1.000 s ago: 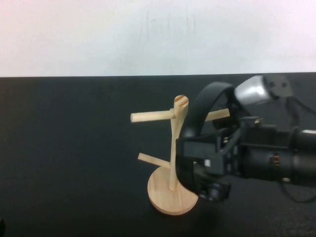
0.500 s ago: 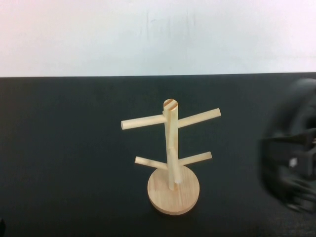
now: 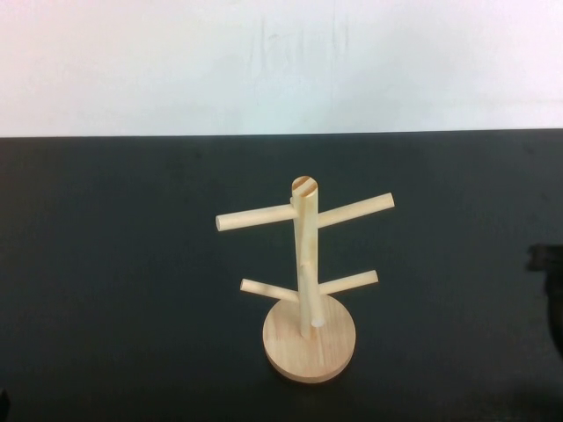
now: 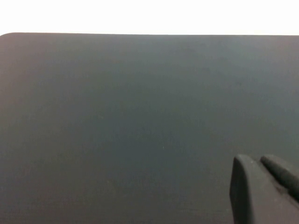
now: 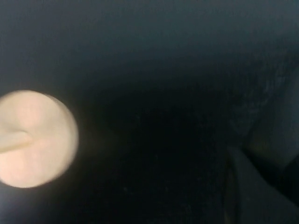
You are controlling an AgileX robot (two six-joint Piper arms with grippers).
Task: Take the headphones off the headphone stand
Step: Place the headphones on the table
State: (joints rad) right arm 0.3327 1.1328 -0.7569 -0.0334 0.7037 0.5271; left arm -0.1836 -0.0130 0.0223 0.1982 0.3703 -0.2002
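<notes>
Progress: stand [image 3: 308, 281] bare, all pegs free; removal judged done; set-down, if any is left, cannot be checked.
Headphones: not identifiable in any view; judged to be with the right arm, mostly beyond the high view's edge; unconfirmed.
Right gripper [image 3: 547, 259]: dark sliver at the table's right edge, well apart from the stand; grip state cannot be told.
Left gripper [image 4: 261, 186]: over bare table [image 4: 117, 116], nothing near it or between the fingers; closed.
Count: 1 stand; 5 pegs; 1 post; 1 base [image 5: 35, 137]; 0 headphones seen; 2 grippers.
</notes>
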